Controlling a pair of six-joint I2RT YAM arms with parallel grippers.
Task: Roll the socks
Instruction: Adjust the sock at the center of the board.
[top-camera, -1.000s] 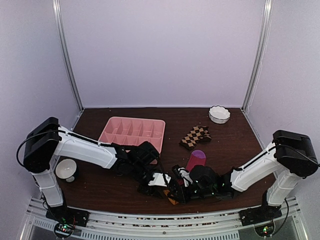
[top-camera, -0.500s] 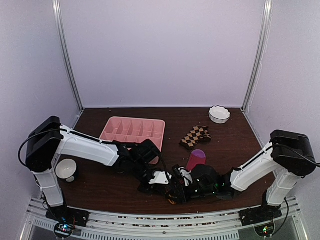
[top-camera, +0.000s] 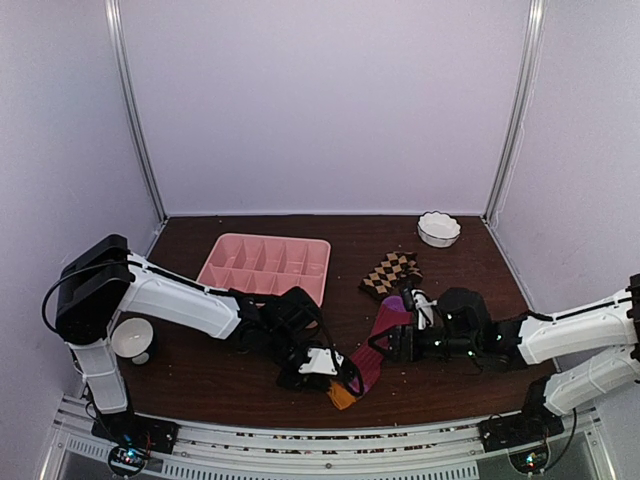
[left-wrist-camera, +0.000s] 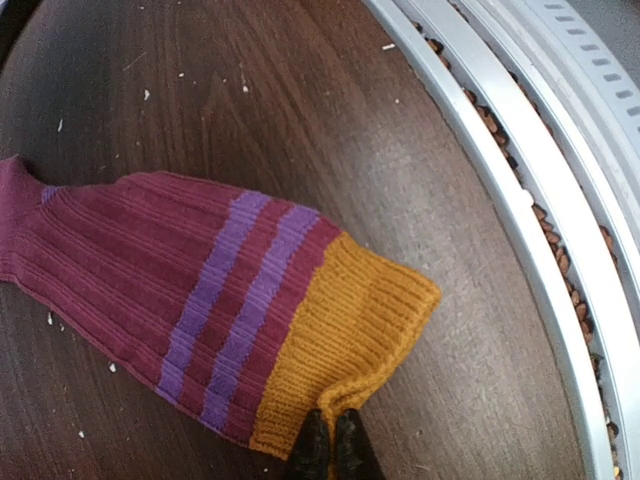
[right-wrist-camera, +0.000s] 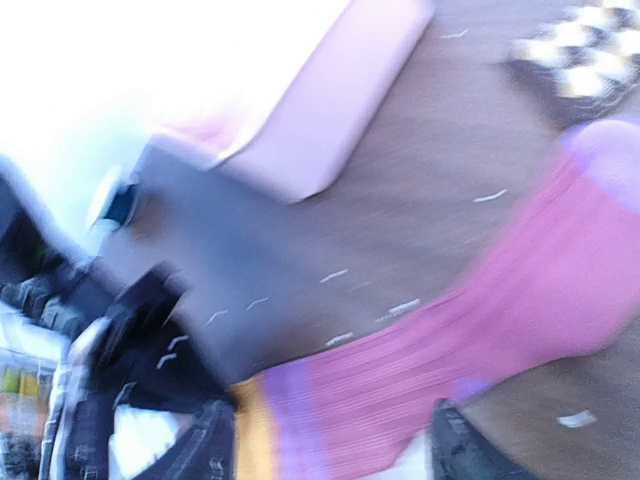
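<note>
The magenta-pink sock (top-camera: 378, 340) lies stretched out on the table, purple toe toward the back and orange cuff (top-camera: 342, 396) toward the front edge. In the left wrist view its orange cuff (left-wrist-camera: 352, 325) and purple stripes show flat on the wood. My left gripper (left-wrist-camera: 331, 447) is shut, pinching the cuff's edge; from above the left gripper (top-camera: 343, 384) sits at the sock's near end. My right gripper (top-camera: 390, 345) stands open over the sock's upper half. Its blurred wrist view shows the pink sock (right-wrist-camera: 470, 330) passing between the spread fingers (right-wrist-camera: 210, 445). The checkered sock (top-camera: 392, 272) lies crumpled behind.
A pink divided tray (top-camera: 310, 285) sits at the back left, also seen blurred as the tray (right-wrist-camera: 340, 110) in the right wrist view. A white bowl (top-camera: 438, 228) stands at the back right, another white bowl (top-camera: 130, 338) by the left arm's base. The metal rail (left-wrist-camera: 520, 250) borders the table's front edge.
My right gripper has opened, let go of the sock and drawn back to the right. My left gripper has shut on the orange cuff. The pink sock now lies stretched out longer.
</note>
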